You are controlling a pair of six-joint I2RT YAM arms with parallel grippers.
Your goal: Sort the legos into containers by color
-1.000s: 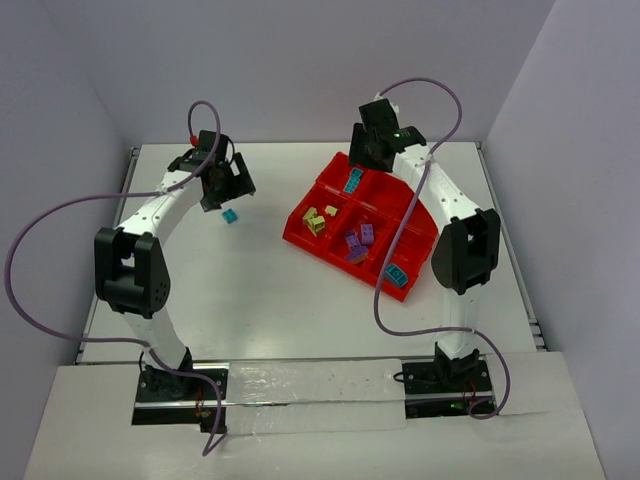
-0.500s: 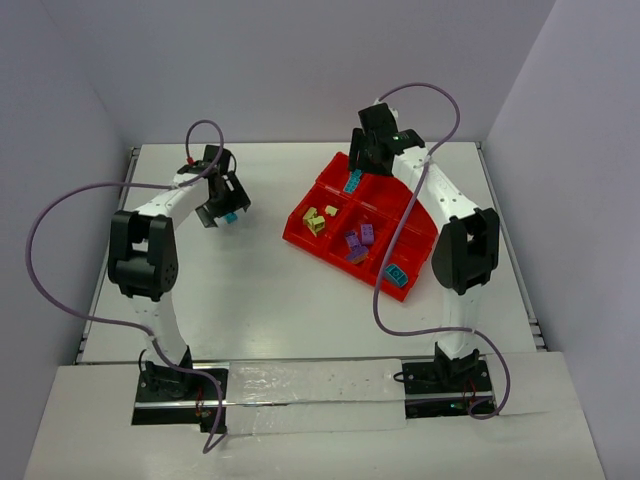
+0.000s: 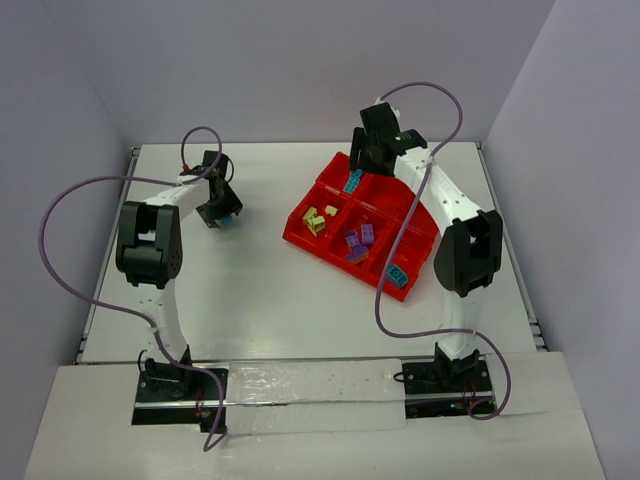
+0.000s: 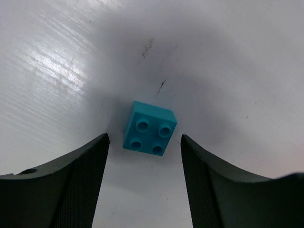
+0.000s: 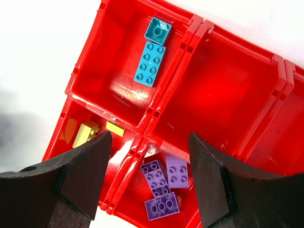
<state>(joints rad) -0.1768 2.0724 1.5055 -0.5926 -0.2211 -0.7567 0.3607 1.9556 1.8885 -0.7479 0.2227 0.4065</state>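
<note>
Teal brick (image 4: 149,128), studs up, flat on table (image 4: 57,61), between the spread fingers of left gripper (image 4: 144,140), touching neither. Tray (image 5: 190,29): blue bricks (image 5: 151,61) in one compartment, yellow bricks (image 5: 88,133) in the next, purple bricks (image 5: 161,187) in a third. Right gripper (image 5: 150,137) above tray, jaws wide apart, empty.

left arm (image 3: 150,245): elbow bent, wrist down, jaws apart | right arm (image 3: 465,250): stretched forward, wrist down, jaws apart

Four teal bricks (image 4: 149,128), three purple bricks (image 5: 174,171), about three pale yellow bricks (image 3: 316,224), one red tray (image 5: 186,40), two arms (image 3: 150,245).
</note>
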